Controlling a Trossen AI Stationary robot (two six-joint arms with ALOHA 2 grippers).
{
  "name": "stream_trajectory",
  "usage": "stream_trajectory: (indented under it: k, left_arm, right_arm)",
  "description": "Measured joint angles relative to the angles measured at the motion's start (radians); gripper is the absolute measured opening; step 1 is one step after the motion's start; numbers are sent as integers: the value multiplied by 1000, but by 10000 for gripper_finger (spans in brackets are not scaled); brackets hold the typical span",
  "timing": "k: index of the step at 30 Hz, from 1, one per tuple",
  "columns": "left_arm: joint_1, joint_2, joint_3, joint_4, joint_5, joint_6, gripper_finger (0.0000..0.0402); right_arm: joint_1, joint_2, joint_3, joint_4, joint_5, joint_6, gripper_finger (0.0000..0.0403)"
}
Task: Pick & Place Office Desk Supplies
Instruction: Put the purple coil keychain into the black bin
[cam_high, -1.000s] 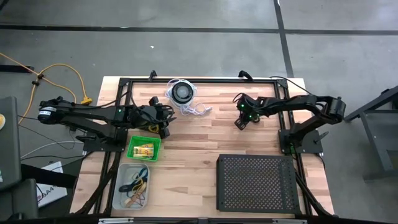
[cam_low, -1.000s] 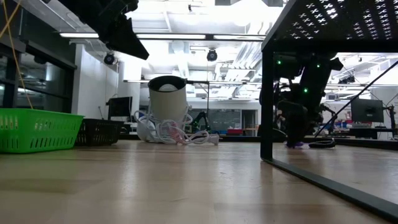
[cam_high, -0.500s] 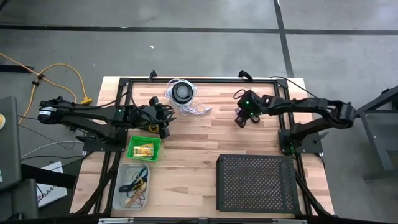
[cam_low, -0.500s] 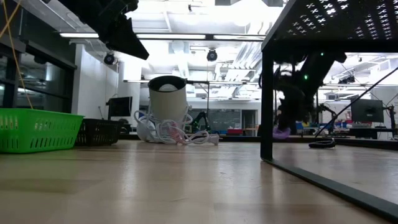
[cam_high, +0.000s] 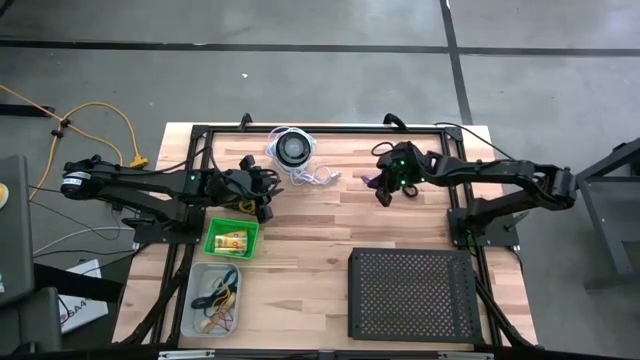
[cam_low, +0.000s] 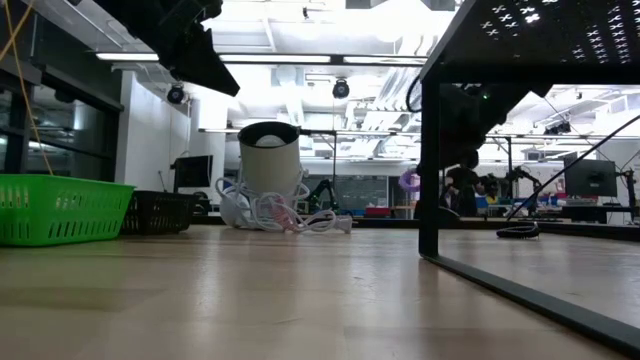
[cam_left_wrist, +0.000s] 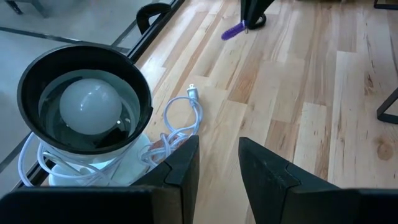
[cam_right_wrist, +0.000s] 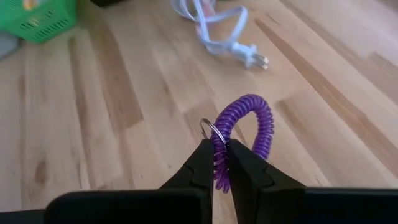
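**A:** From above, where are you at?

**B:** Your right end effector (cam_high: 378, 186) has the purple coil keyring (cam_high: 370, 181) lifted off the desk (cam_high: 330, 230), so I'd call the pick done. Next is carrying it to the green bin (cam_high: 232, 239).

**A:** Right wrist?

**B:** Fingers pinched narrow on the coil.

**A:** Room?

**B:** Left end effector (cam_left_wrist: 217, 165) is parted and empty by the lamp (cam_left_wrist: 84, 112). Steer round both.

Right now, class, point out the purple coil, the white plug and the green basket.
purple coil (cam_right_wrist: 258, 124): right wrist view, top of loop.
white plug (cam_right_wrist: 254, 59): right wrist view, its body.
green basket (cam_high: 216, 226): high view, left rim.
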Motion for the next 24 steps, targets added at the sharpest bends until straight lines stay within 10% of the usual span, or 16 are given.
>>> stream_trajectory:
  k: [24]
  left_arm:
    - [0, 0, 0, 16, 0, 0, 106]
  right_arm:
    - [287, 202, 25, 663, -59, 184, 20]
